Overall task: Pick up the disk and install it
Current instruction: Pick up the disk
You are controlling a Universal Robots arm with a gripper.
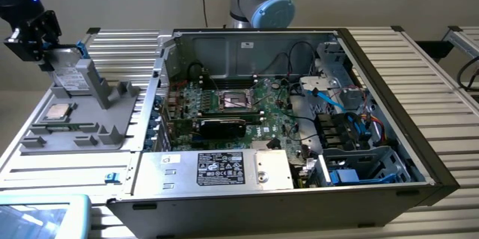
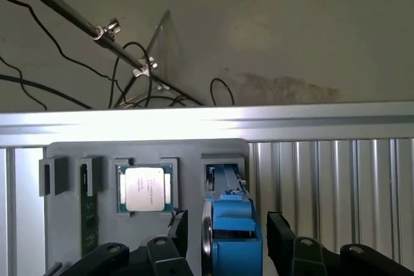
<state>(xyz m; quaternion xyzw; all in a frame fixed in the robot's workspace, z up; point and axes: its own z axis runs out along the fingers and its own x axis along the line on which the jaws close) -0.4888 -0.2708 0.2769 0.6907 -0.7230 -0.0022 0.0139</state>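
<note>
We see the gripper (image 2: pixel 226 237) above the grey holder (image 1: pixel 82 135), claw spread, straddling the disk (image 1: pixel 69 73) with a slim gap each side. Disk stands upright in a holder slot. Processor chip (image 1: pixel 58 113) sits in the holder too.

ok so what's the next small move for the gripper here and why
Probably close the fingers. In the wrist view the gripper is open and straddles the blue-railed edge of the disk, with a gap on each side. The disk stands upright in its slot in the grey holder. Nothing is gripped yet, so closing looks sensible before any lift.
</note>
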